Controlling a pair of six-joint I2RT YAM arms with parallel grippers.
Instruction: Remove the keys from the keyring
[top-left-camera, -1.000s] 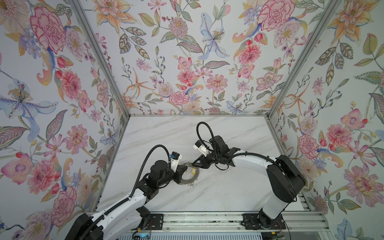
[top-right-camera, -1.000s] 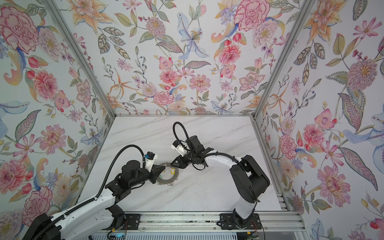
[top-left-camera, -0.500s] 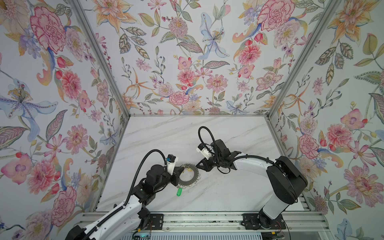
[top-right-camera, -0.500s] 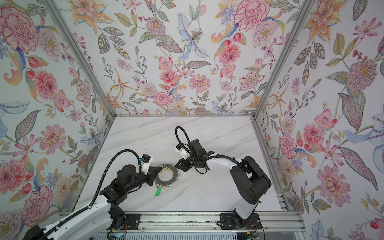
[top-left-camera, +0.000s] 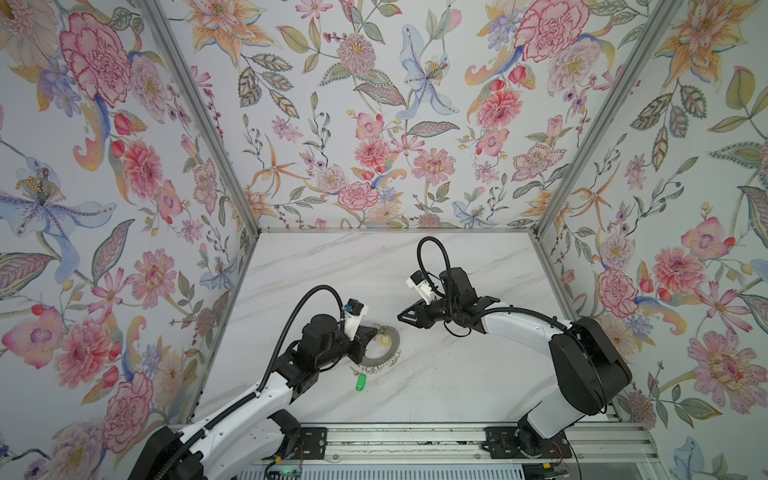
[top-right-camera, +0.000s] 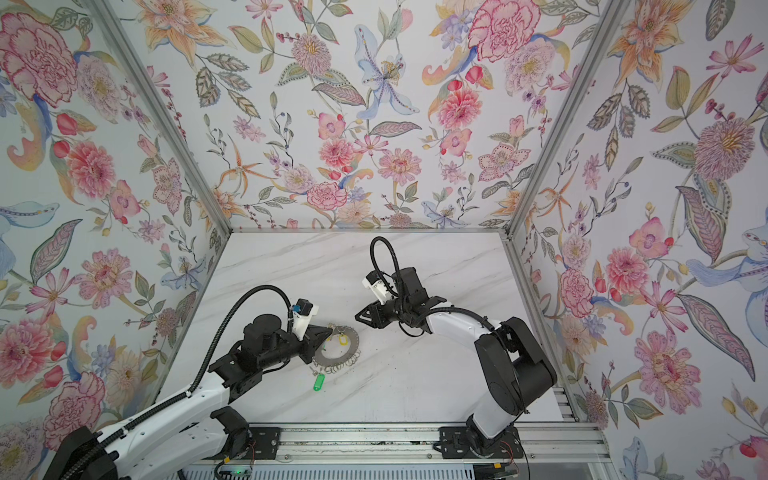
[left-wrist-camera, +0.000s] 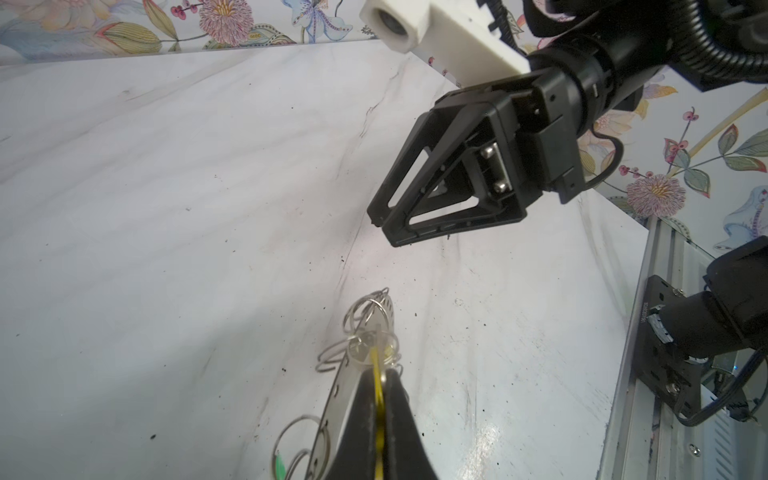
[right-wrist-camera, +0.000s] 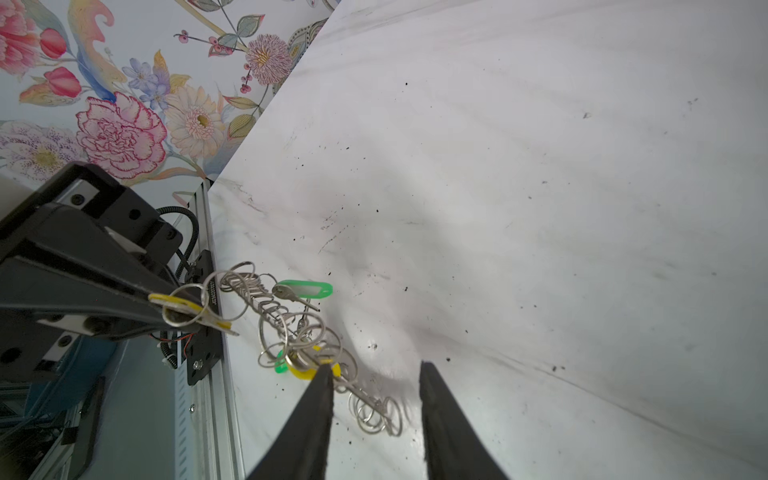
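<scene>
The grey keyring (top-left-camera: 392, 347) (top-right-camera: 352, 347) hangs from my left gripper above the marble, fringed with wire loops. My left gripper (top-left-camera: 373, 332) (left-wrist-camera: 379, 380) is shut on a yellow-tagged key (left-wrist-camera: 377, 365) (right-wrist-camera: 178, 305) at the ring's left side. A second yellow tag (top-left-camera: 384, 340) (right-wrist-camera: 307, 371) shows over the ring's hole. A green-tagged key (top-left-camera: 360, 381) (top-right-camera: 318, 381) (right-wrist-camera: 305, 289) lies against the near loops; whether it is still hooked on I cannot tell. My right gripper (top-left-camera: 401, 318) (right-wrist-camera: 376, 368) hangs open and empty, just right of the ring.
Floral walls close in the marble table (top-left-camera: 457, 374) on three sides. An aluminium rail (top-left-camera: 415, 440) with both arm bases runs along the front edge. Dark specks dot the surface.
The right gripper has let go at the keyring, drawn back to the right and opened. The green-tagged key is now at the ring's near side. The left gripper stays shut.
</scene>
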